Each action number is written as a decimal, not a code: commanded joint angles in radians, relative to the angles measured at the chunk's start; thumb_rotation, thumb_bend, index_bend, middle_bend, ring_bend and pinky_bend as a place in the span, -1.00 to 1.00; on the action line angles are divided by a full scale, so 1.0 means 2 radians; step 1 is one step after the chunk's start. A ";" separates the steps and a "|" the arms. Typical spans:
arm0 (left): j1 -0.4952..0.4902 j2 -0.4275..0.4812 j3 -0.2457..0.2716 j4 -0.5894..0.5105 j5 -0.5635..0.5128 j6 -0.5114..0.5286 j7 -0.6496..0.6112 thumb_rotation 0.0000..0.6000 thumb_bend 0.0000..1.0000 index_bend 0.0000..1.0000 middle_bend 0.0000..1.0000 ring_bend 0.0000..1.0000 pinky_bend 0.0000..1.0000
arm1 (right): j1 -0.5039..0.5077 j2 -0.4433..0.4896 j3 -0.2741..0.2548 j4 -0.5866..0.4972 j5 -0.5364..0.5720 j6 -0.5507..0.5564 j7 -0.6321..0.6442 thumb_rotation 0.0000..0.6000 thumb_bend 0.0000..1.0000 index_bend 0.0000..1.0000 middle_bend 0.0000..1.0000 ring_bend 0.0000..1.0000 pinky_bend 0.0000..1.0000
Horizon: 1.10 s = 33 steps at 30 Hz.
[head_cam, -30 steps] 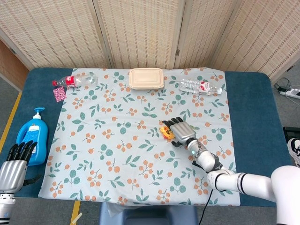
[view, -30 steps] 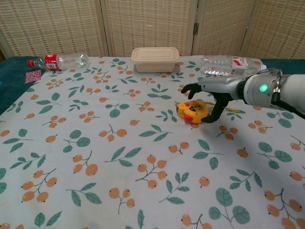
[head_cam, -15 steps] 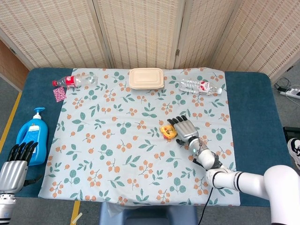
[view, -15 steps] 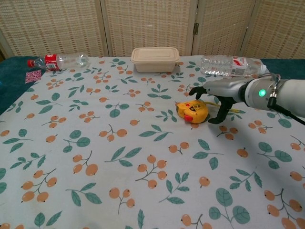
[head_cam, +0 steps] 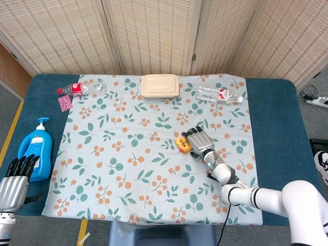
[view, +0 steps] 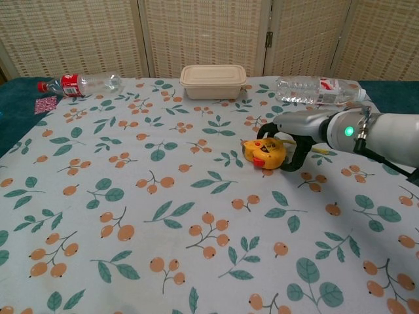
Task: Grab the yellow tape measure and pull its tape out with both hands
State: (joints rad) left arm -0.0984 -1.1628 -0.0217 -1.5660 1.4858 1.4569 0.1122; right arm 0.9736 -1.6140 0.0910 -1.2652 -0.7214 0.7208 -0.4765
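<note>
The yellow tape measure (head_cam: 182, 143) (view: 264, 152) lies on the floral cloth, right of the middle. My right hand (head_cam: 201, 143) (view: 292, 136) is right up against its right side. The fingers arch over the back of the case and the thumb comes down to the cloth just beside it. The tape measure still rests flat on the cloth, and I see no firm grip on it. My left hand (head_cam: 14, 182) hangs off the table's front left corner, holding nothing, with its fingers extended. The chest view does not show it.
At the back edge stands a beige lunch box (head_cam: 160, 85) (view: 213, 81). A clear water bottle (head_cam: 219, 95) (view: 317, 90) lies to its right and a cola bottle (head_cam: 81, 88) (view: 82, 84) to its left. A blue pump bottle (head_cam: 36, 148) lies near my left hand.
My right hand has drawn in closer to the tape measure and its fingers have curled further around the case. The tape measure and the left hand have not moved.
</note>
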 commanded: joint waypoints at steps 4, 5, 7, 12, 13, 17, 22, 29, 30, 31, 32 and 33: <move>0.000 -0.001 0.000 0.002 0.000 0.000 -0.003 1.00 -0.70 -0.84 -0.82 -0.90 -1.00 | 0.002 -0.006 0.002 0.006 0.004 0.000 -0.002 1.00 -0.23 -0.43 -0.45 -0.74 -0.93; 0.000 -0.001 -0.001 0.003 -0.001 0.000 -0.004 1.00 -0.70 -0.84 -0.82 -0.90 -1.00 | 0.002 -0.007 0.003 0.007 0.004 0.002 -0.002 1.00 -0.23 -0.37 -0.42 -0.72 -0.93; -0.001 -0.001 -0.003 0.003 -0.001 0.000 -0.007 1.00 -0.70 -0.84 -0.82 -0.90 -1.00 | 0.000 -0.011 0.006 0.009 0.002 0.007 0.002 1.00 -0.23 -0.24 -0.33 -0.65 -0.92; -0.012 0.000 -0.010 -0.005 0.011 -0.002 -0.046 1.00 -0.69 -0.78 -0.82 -0.85 -1.00 | -0.011 -0.011 0.016 -0.002 -0.023 0.021 0.030 1.00 -0.23 0.02 -0.15 -0.49 -0.88; -0.017 -0.001 -0.014 -0.007 0.015 -0.002 -0.060 1.00 -0.69 -0.77 -0.82 -0.83 -1.00 | -0.016 -0.008 0.019 -0.009 -0.036 0.025 0.043 1.00 -0.23 0.05 -0.13 -0.47 -0.87; -0.037 -0.006 -0.028 -0.010 0.032 -0.003 -0.089 1.00 -0.67 -0.72 -0.77 -0.74 -1.00 | -0.042 0.007 0.032 -0.048 -0.097 0.047 0.108 1.00 -0.23 0.09 -0.09 -0.43 -0.85; -0.073 -0.009 -0.048 -0.020 0.042 -0.026 -0.122 1.00 -0.65 -0.63 -0.68 -0.64 -0.99 | -0.079 0.008 0.030 -0.070 -0.204 0.090 0.215 1.00 -0.23 0.13 -0.05 -0.39 -0.83; -0.125 -0.006 -0.064 -0.043 0.051 -0.075 -0.160 1.00 -0.64 -0.49 -0.64 -0.61 -0.97 | -0.103 -0.025 0.018 -0.022 -0.320 0.153 0.339 1.00 -0.23 0.16 -0.03 -0.36 -0.81; -0.133 -0.004 -0.065 -0.049 0.053 -0.084 -0.164 1.00 -0.64 -0.49 -0.64 -0.61 -0.97 | -0.104 -0.031 0.016 -0.011 -0.334 0.162 0.359 1.00 -0.23 0.16 -0.03 -0.36 -0.81; -0.148 -0.001 -0.070 -0.059 0.053 -0.101 -0.175 1.00 -0.64 -0.48 -0.64 -0.61 -0.98 | -0.106 -0.044 0.017 0.007 -0.352 0.180 0.385 1.00 -0.22 0.16 -0.03 -0.36 -0.79; -0.156 0.002 -0.072 -0.065 0.051 -0.111 -0.182 1.00 -0.64 -0.47 -0.64 -0.61 -0.98 | -0.107 -0.054 0.017 0.023 -0.364 0.194 0.400 1.00 -0.23 0.16 -0.03 -0.36 -0.78; -0.164 0.005 -0.075 -0.071 0.049 -0.122 -0.187 1.00 -0.64 -0.47 -0.64 -0.62 -0.98 | -0.107 -0.064 0.017 0.039 -0.375 0.205 0.412 1.00 -0.23 0.16 -0.03 -0.36 -0.77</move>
State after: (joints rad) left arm -0.3874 -1.1670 -0.1556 -1.6761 1.5863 1.2586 -0.2305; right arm 0.7791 -1.6793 0.1310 -1.2780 -1.3851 1.0477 0.2576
